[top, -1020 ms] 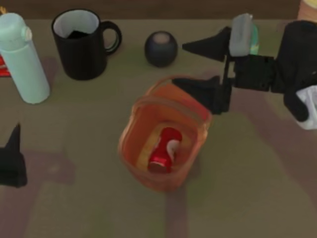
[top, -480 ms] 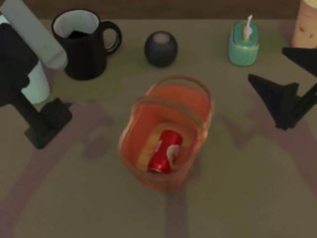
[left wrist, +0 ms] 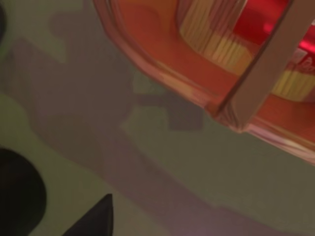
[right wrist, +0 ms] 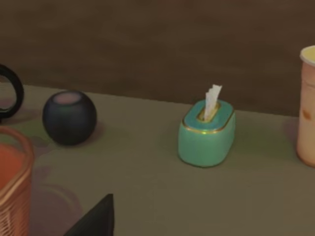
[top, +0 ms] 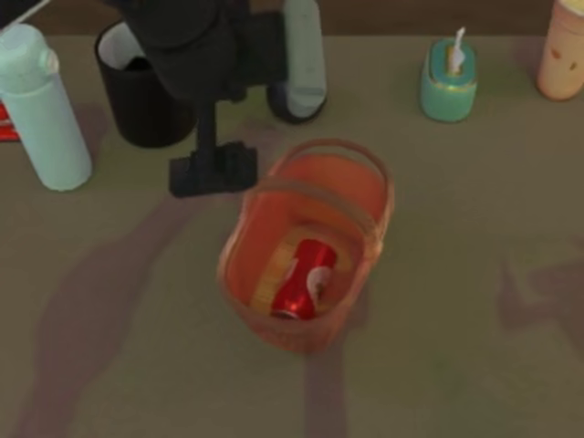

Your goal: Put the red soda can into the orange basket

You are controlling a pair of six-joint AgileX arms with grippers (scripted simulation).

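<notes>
The red soda can [top: 306, 278] lies on its side on the pale slatted bottom of the orange basket [top: 239, 274] at mid-table. My left gripper [top: 212, 172] hangs open and empty over the table, just off the basket's back left rim, apart from it. The left wrist view shows the basket wall [left wrist: 162, 54], its handle [left wrist: 266, 64] and a bit of the red can [left wrist: 261, 19]. My right arm is out of the top view. In the right wrist view one dark fingertip [right wrist: 101, 219] shows, with nothing held.
A black mug [top: 137, 119] and a dark sphere [right wrist: 69, 117] stand at the back, partly under my left arm. A pale green bottle [top: 41, 109] is back left. A teal tissue box [top: 449, 82] and a peach cup [top: 561, 50] are back right.
My left arm swung in from the left edge to the back centre, its gripper now beside the basket. My right arm withdrew out of the top view. The can stayed in the basket.
</notes>
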